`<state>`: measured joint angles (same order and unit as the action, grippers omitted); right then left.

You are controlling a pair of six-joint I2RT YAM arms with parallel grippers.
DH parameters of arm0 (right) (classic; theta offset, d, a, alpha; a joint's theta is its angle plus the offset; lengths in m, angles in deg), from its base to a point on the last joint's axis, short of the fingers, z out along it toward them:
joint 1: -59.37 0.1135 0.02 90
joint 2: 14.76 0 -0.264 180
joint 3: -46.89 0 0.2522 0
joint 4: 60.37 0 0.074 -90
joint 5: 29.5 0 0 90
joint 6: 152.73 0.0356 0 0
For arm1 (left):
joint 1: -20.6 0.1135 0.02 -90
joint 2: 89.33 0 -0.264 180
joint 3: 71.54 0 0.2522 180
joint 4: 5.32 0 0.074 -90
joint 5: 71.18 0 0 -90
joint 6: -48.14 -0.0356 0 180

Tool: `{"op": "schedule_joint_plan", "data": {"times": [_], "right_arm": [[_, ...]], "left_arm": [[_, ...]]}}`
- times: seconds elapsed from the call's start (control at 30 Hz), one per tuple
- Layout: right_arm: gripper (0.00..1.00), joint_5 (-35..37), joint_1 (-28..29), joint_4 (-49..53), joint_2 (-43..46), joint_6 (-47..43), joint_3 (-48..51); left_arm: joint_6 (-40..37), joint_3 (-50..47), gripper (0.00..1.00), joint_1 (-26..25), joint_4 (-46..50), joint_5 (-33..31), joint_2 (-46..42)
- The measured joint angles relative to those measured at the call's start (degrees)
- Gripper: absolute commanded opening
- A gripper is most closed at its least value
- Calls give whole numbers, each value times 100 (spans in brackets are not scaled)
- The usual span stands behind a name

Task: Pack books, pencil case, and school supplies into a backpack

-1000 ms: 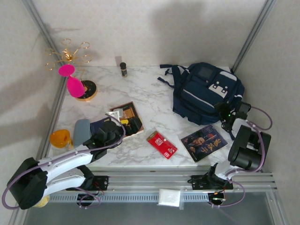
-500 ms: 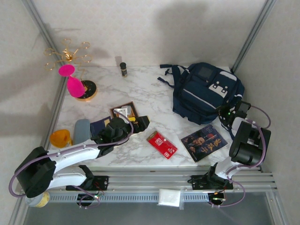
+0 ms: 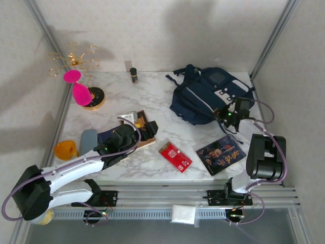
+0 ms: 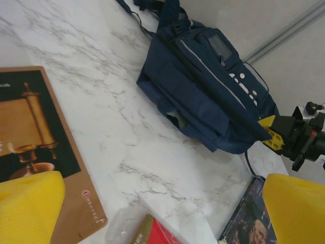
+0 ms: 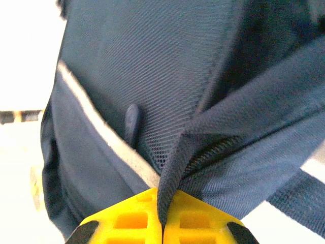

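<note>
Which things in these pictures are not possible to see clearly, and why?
- Navy book: top view, mostly under the left arm.
- Brown book: left wrist view, cut by the left edge.
- Portrait book: left wrist view, cut by the bottom edge.
- Backpack zip, open or closed: right wrist view too close.

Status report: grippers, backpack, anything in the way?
Right gripper shut on backpack fabric. Left gripper open over brown book. Red box, portrait book lie flat, clear of both grippers.

Left arm (image 3: 76,169), right arm (image 3: 264,157): white links, black joints and bases, looped purple-grey cables (image 3: 283,152). Fingers (image 5: 127,219): yellow pads, moulded square recesses.
</note>
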<state>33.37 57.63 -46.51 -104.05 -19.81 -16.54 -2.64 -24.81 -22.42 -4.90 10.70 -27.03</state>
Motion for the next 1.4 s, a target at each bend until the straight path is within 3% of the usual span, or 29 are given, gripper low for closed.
{"op": "schedule_joint_plan", "data": {"times": [0.33, 0.4, 0.43, 0.53, 0.63, 0.83, 1.0, 1.13, 1.4], "right_arm": [[0, 627, 2157, -522, -160, 793, -229], [4, 785, 2549, -754, -337, 1023, -232], [9, 831, 2693, -844, -420, 1108, -232], [39, 918, 3021, -1010, -553, 1384, -229], [53, 942, 3191, -1217, -450, 1537, -229], [69, 1064, 3021, -1097, 713, 1488, 70], [80, 1001, 1952, -656, 1482, 1202, 302], [83, 890, 1268, -361, 1266, 1014, 498], [81, 588, 1097, -382, 173, 981, 542]], "left_arm": [[2, 94, 99, 227, 638, -94, -356], [4, 96, 99, 227, 684, -92, -354], [4, 101, 99, 227, 699, -92, -354], [4, 120, 99, 232, 719, -81, -354], [4, 173, 99, 238, 754, -70, -352], [57, 251, 99, 243, 719, 120, -339], [350, 278, 99, 195, 428, 487, 15], [507, 446, 99, -127, 284, 560, 588], [610, 909, 99, -804, 103, 511, 1344]]}}
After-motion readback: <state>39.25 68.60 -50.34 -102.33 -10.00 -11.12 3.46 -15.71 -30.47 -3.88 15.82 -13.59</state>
